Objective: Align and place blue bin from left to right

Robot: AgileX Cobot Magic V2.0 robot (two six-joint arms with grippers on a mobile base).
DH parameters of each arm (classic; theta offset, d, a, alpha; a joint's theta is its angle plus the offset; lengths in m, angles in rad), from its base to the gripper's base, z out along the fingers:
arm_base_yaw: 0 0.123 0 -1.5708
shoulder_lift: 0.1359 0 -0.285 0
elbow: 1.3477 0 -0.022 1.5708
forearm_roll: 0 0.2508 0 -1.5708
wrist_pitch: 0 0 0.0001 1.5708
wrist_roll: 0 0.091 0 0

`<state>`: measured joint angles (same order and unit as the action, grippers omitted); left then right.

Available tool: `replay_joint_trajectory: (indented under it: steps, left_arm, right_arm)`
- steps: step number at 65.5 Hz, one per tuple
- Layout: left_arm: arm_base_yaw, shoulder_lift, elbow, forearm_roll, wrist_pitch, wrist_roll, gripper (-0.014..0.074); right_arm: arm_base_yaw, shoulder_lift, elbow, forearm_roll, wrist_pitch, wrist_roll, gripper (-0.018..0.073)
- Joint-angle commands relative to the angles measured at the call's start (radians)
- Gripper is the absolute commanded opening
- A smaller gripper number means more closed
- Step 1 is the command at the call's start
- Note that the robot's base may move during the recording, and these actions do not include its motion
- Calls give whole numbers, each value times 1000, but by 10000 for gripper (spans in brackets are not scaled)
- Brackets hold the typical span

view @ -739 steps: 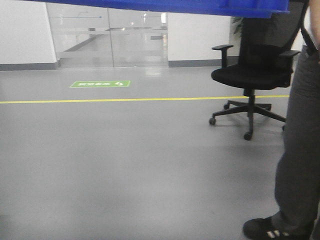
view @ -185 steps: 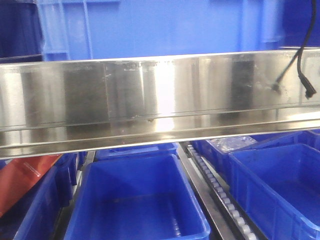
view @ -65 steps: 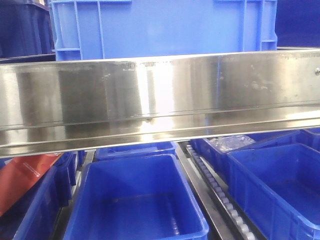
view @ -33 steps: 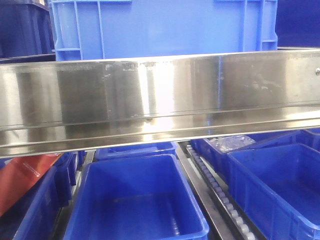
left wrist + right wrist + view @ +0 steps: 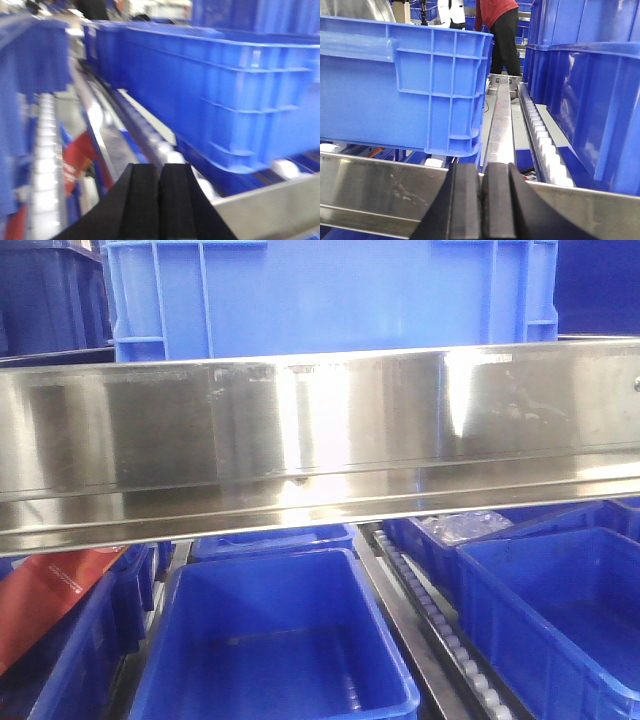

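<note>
The blue bin (image 5: 330, 295) stands on the rack's upper roller level, behind a steel rail (image 5: 320, 440). The left wrist view is blurred; it shows the bin's (image 5: 225, 90) ribbed side wall to the right of and beyond my left gripper (image 5: 160, 167), which is shut with nothing in it and apart from the bin. My right gripper (image 5: 482, 167) is also shut and empty; it sits in front of the rail, just right of the bin's (image 5: 400, 80) ribbed corner and not touching it.
Lower down, open blue bins (image 5: 280, 640) (image 5: 560, 610) sit in roller lanes, with a red item (image 5: 40, 600) at the left. More blue bins (image 5: 590, 90) stand to the right of a roller track (image 5: 540, 135). A person in red (image 5: 497, 30) stands behind the rack.
The view went from open floor with a chair to this rack. A cable seen at the right 2.8 s ago is gone. Over the last second the bin's outline shifted slightly right.
</note>
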<state>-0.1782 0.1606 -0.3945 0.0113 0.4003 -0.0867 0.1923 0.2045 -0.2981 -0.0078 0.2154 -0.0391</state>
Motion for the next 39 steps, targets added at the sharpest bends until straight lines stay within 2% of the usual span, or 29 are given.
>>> replay_joint_trajectory:
  steps: [1, 15, 24, 39]
  left_arm:
    - [46, -52, 74, 10, -88, 6, -111]
    - [154, -161, 313, 0, -324, 6, -111]
    - [170, -161, 395, 0, -463, 6, -111]
    - [170, -161, 395, 0, -436, 6, -111]
  right_arm:
    - [0, -6, 0, -8, -30, -9, -69]
    - [0, -6, 0, -8, -30, -9, -69]
    - [0, -6, 0, -8, -30, -9, -69]
    - [0, -6, 0, -8, -30, -9, -69]
